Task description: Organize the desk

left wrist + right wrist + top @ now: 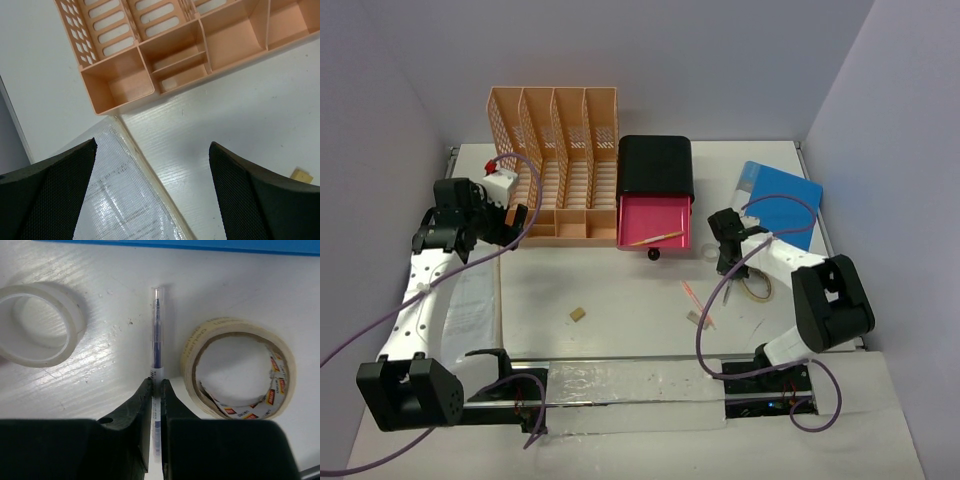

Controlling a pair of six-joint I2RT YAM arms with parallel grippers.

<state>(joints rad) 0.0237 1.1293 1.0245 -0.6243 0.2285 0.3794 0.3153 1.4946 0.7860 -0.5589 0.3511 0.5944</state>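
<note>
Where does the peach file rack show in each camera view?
Top external: the peach file rack stands at the far left of the desk, beside the black drawer box.
Left wrist: its front compartments run across the top, beyond the open left gripper.
Right wrist: not in it; the right gripper pinches a pen.
Shared landmark: the small tan block, low right in the left wrist view.

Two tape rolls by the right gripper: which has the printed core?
The cream roll, with red-and-yellow labels inside; the clear roll across the pen is plain.
</note>
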